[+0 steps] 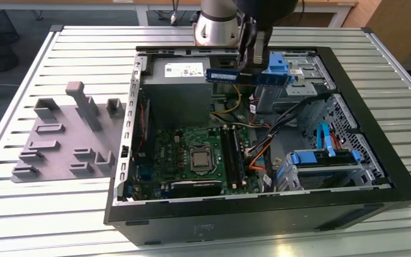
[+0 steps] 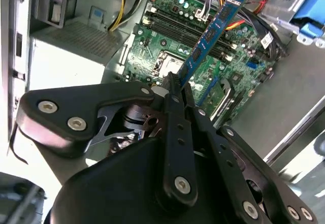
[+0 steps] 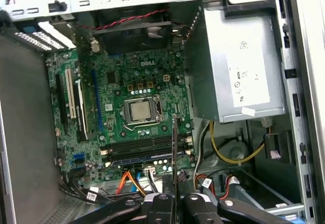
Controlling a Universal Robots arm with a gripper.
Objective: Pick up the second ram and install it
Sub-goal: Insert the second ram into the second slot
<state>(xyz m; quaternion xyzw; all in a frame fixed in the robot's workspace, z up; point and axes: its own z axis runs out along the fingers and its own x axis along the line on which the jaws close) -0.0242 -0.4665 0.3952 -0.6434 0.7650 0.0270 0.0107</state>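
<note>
table (image 1: 84,48): ribbed pale metal, dull sheen. case (image 1: 263,217): matt black shell, bare grey metal inside. psu (image 3: 238,66): smooth grey metal. holder (image 1: 55,155): matt grey plastic. ram (image 2: 209,38): smooth blue board. gripper (image 2: 177,84): matt black, shiny screws.

The gripper (image 1: 248,67), clamped on the second ram (image 1: 222,75), hangs in open air over the open-topped case (image 1: 263,214). Beneath, the memory slots (image 1: 233,155) are reachable from straight above. The power supply (image 1: 180,88) stands tall just past one end of them, and loose cables (image 1: 263,142) and the drive cage (image 1: 323,163) crowd the exterior view's right.
</note>
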